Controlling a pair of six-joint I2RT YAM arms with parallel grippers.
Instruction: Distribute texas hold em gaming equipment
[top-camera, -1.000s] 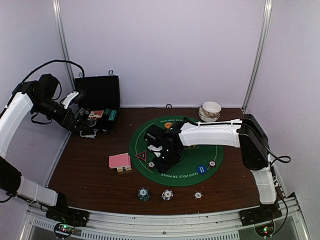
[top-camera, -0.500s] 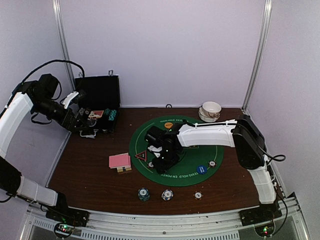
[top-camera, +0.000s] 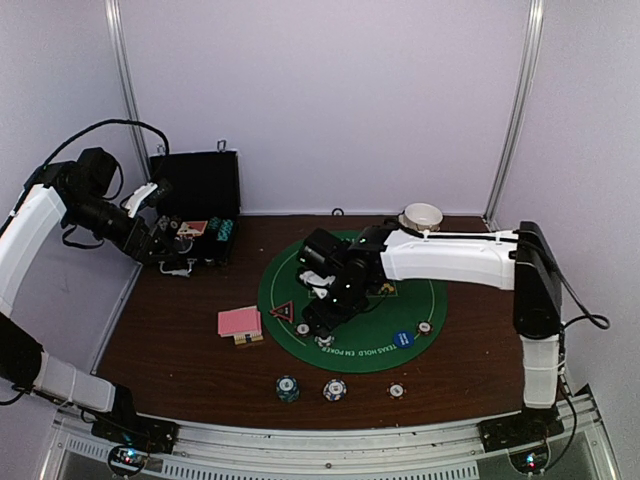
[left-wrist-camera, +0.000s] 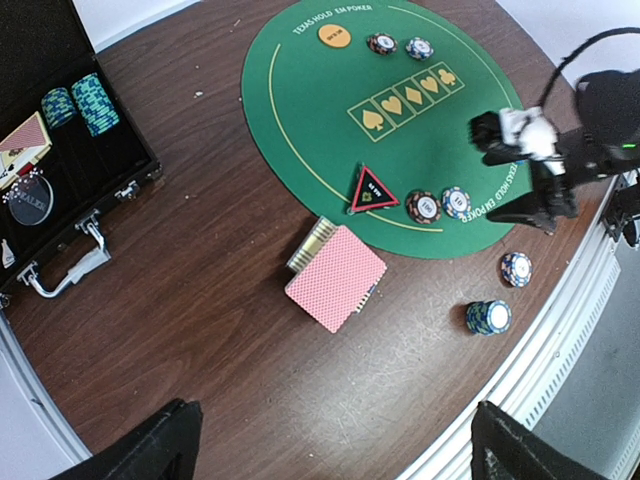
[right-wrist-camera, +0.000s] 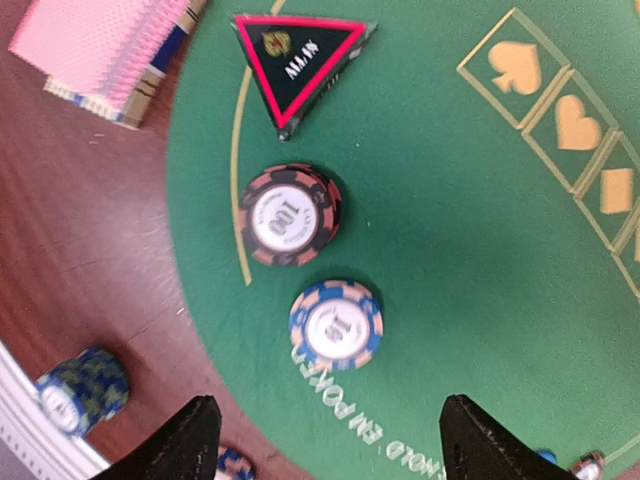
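The right arm rises from its base at the near right, bends at the elbow above the table edge, and stretches its forearm straight across toward 9 o'clock over the green mat (top-camera: 400, 300). Its wrist tips down, so the right gripper (right-wrist-camera: 325, 405) hangs over the mat's 7 o'clock rim. Its fingers are spread wide with nothing between them.

Just past the fingertips lies a blue-and-orange chip (right-wrist-camera: 337, 325) on the felt. A red-and-black chip stack (right-wrist-camera: 290, 215) sits close beside it, apart from it. The red-black triangle marker (right-wrist-camera: 298, 62) lies beyond that, near 9 o'clock of the mat. The pink-backed cards (top-camera: 239, 321) rest on the bare wood just off the mat at 9 o'clock.

The orange disc (top-camera: 337, 250) sits near 11 o'clock on the mat and the blue disc (top-camera: 403, 339) near 5 o'clock. Three more chip piles (top-camera: 334, 389) line the wood in front of the mat at 6 o'clock.

The left arm arches high from the near left, its forearm angled down toward the open black case (top-camera: 200, 200). The left gripper (left-wrist-camera: 330, 440) is held aloft, fingers fully parted and empty.
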